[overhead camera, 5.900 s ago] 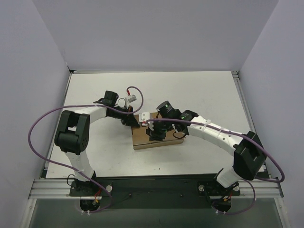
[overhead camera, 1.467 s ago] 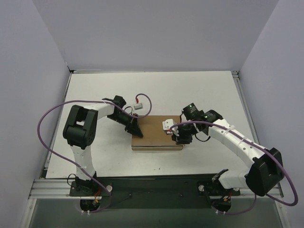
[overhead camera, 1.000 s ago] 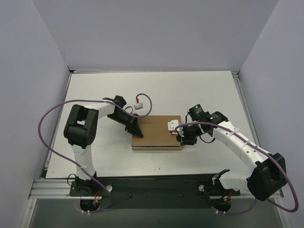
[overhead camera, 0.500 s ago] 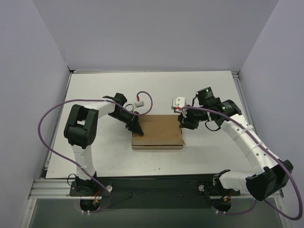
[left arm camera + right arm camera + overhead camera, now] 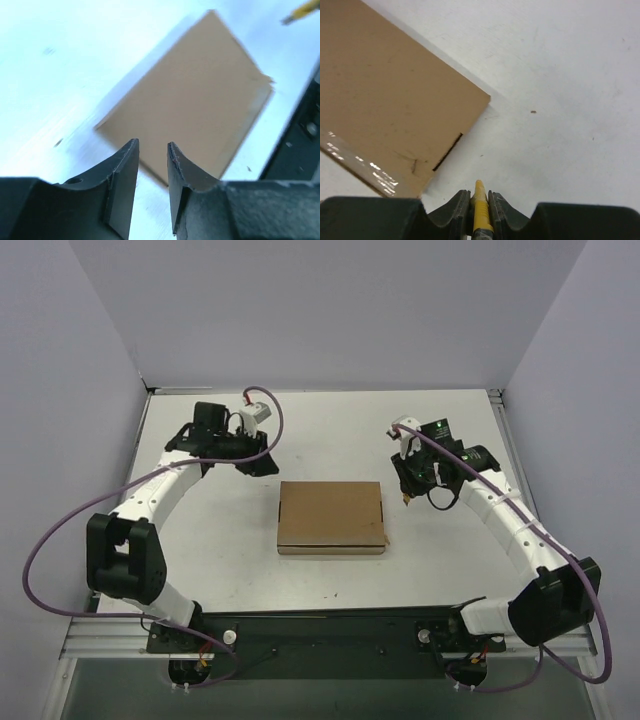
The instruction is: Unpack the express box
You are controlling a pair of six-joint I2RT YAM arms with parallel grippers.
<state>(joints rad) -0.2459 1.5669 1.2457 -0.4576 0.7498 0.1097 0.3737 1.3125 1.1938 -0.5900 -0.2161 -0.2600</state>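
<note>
Top external view: express box [image 5: 331, 517] lies flat on the white table [image 5: 200, 530], lid down and closed, long sides running left to right. Plain brown top, no markings visible.

Left gripper [image 5: 260, 462] sits beyond the box's far-left corner, well apart from the cardboard and touching nothing. Left wrist view: the gripper [image 5: 151, 145] shows its two dark fingers parted by a narrow gap with nothing between them. The box [image 5: 195, 105] lies past the fingertips, blurred, with one corner pointing toward the camera. A yellow sliver, the yellow-handled tool [image 5: 304, 9], shows beyond the box's far end.

Right gripper [image 5: 408, 490] hangs just off the box's far-right corner, close to it but clear. Right wrist view: the gripper [image 5: 479, 192] has its jaws pinched on the tool [image 5: 480, 202], whose tip pokes out between the fingertips and points toward bare table beside the box corner. The tip is not touching the box [image 5: 390, 95]. A short dark slit shows along the box edge near that corner, with a small crease beside it.

Both arms bend in from either side of the box, and purple cables loop off each one.
</note>
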